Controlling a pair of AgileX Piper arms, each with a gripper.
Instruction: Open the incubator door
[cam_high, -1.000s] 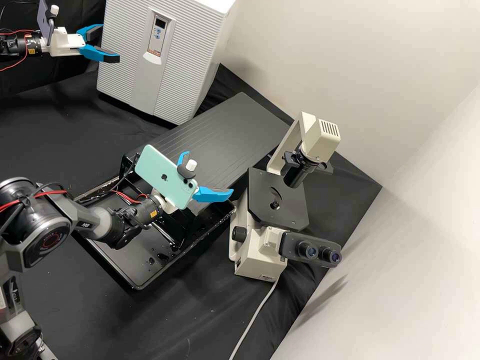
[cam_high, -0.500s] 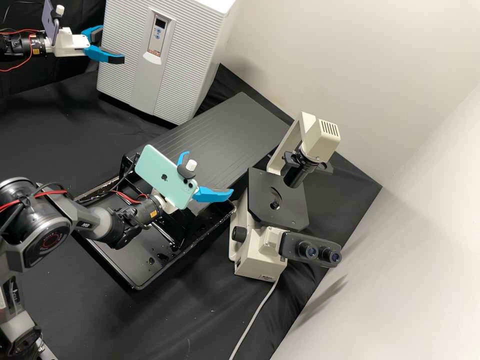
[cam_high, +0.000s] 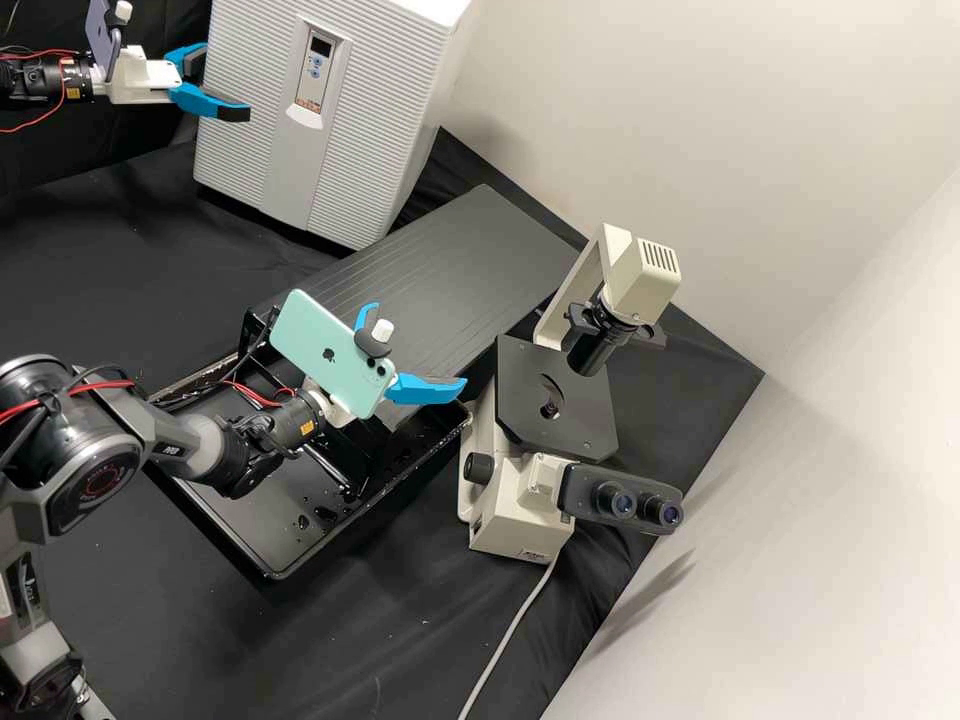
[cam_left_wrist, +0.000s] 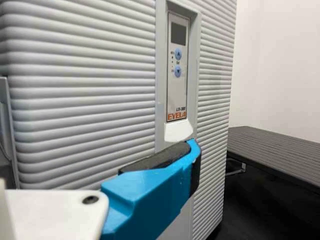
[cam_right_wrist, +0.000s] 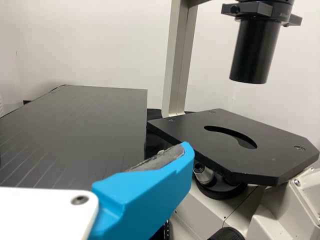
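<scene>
At the far left, the left end effector (cam_high: 222, 86) stands wide in front of the incubator (cam_high: 385, 120); whether they touch, I can't tell. The incubator stands upright, its ribbed door (cam_high: 240, 150) looking shut, with a small control panel (cam_high: 318, 72). Nearer lies a black tray (cam_high: 225, 533) with droplets in it. The right end effector (cam_high: 418, 345), also wide, is above the tray's right part, near the microscope (cam_high: 520, 510) at right.
</scene>
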